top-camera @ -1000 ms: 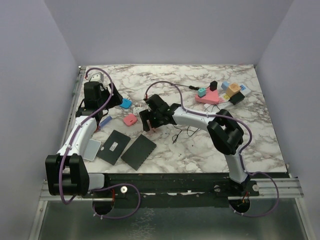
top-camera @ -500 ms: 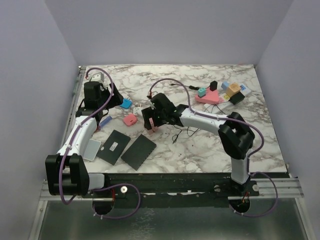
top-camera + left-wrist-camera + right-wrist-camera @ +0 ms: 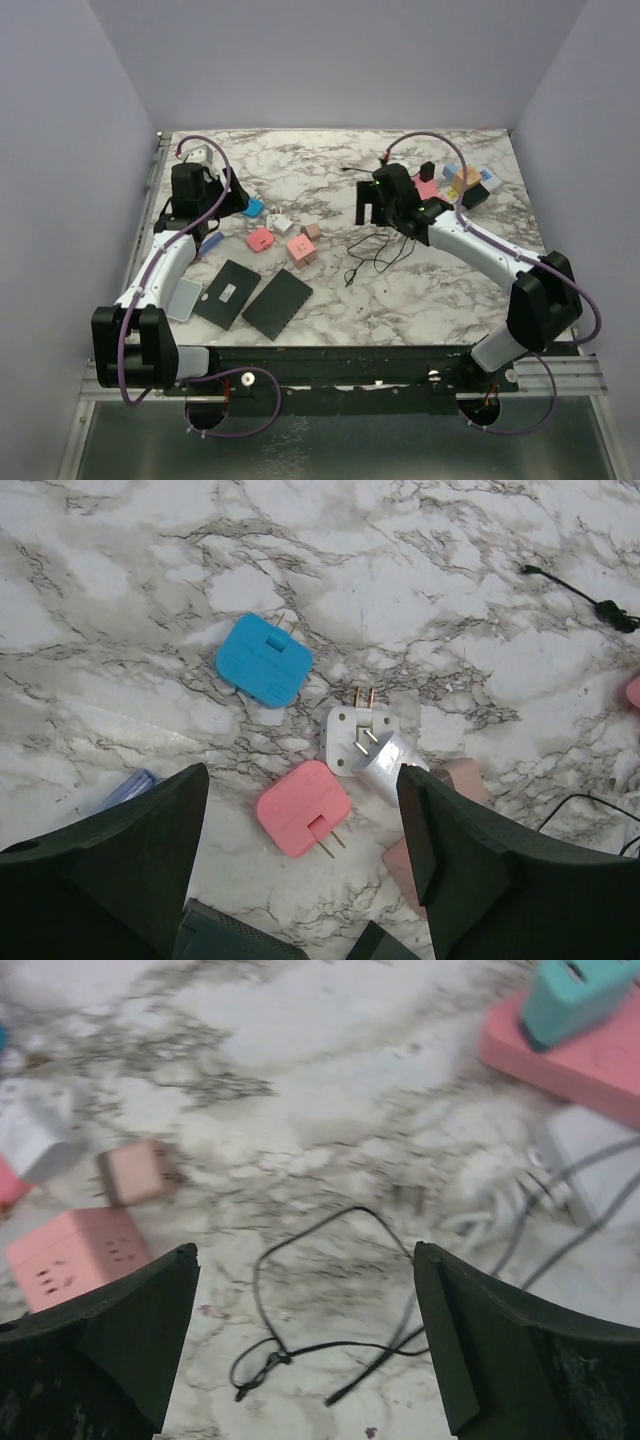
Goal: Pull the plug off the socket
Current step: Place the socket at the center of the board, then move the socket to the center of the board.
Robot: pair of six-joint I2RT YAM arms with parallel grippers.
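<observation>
Far left first: left gripper [image 3: 300,775] poised over the marble table [image 3: 420,290], jaws spread wide, nothing between them. Only loose adapters underneath: blue plug [image 3: 264,661], white plug [image 3: 355,738], pink plug [image 3: 303,807], none seated in anything. Well apart from the job.

On to the middle: right gripper [image 3: 305,1250], fingers wide apart and empty too, tilted down over a thin black cable [image 3: 350,1210]. Right arm stretched inward over the table from the near right corner.

Then the target: the socket [image 3: 484,180], at the far right, long axis roughly left to right with a slight slant, coloured blocks standing in a row on it, an orange plug [image 3: 466,182] among them. Ahead and to the right of the right gripper, partly behind that wrist, with a pink strip [image 3: 560,1055] in between. Clearly the nearer arm. Probably a reach forward and rightward, a squeeze on one plug, a straight lift. Which plug, cannot tell.
</observation>
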